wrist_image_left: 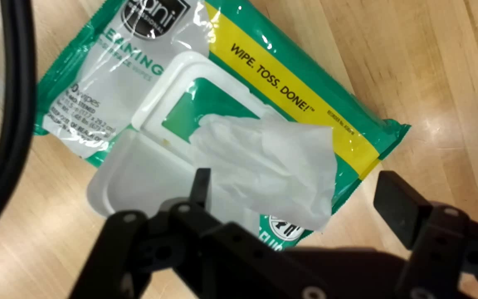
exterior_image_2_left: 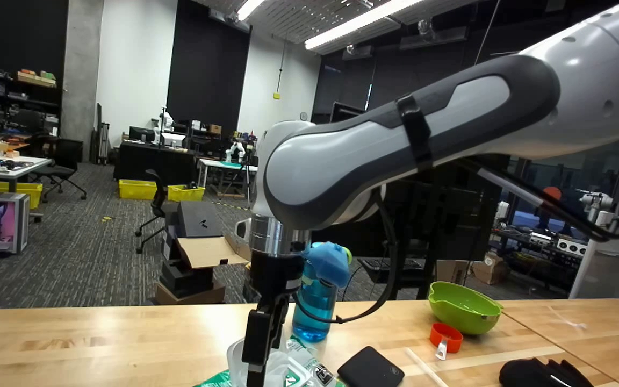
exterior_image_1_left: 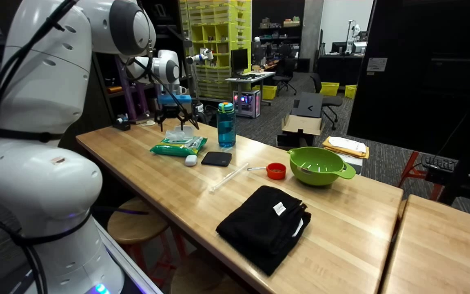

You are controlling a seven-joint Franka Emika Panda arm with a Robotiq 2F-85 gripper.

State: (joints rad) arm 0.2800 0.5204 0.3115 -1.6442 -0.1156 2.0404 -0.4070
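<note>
A pale, smooth, striped-grain wooden worktop point(exterior_image_1_left: 341, 241) stands in a room with grey carpet point(exterior_image_2_left: 100, 269) and lime-yellow shelving point(exterior_image_1_left: 214, 49). On the worktop, near a see-through blue bottle point(exterior_image_1_left: 226, 128), lies a glossy green, grey and yellow wipes packet point(wrist_image_left: 222, 97). Its rounded plastic lid point(wrist_image_left: 141, 174) is flipped open, and a thin, creased white wipe point(wrist_image_left: 272, 162) spills out. The claw point(wrist_image_left: 297, 197) hangs just above, its two sides set wide apart.

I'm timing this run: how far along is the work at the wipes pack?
Already done, it seems: the lid of the wipes pack is open and a white wipe sticks out. In hand: nothing; the open gripper hovers above the pack. Left, probably: closing on the wipe and drawing it free.
</note>
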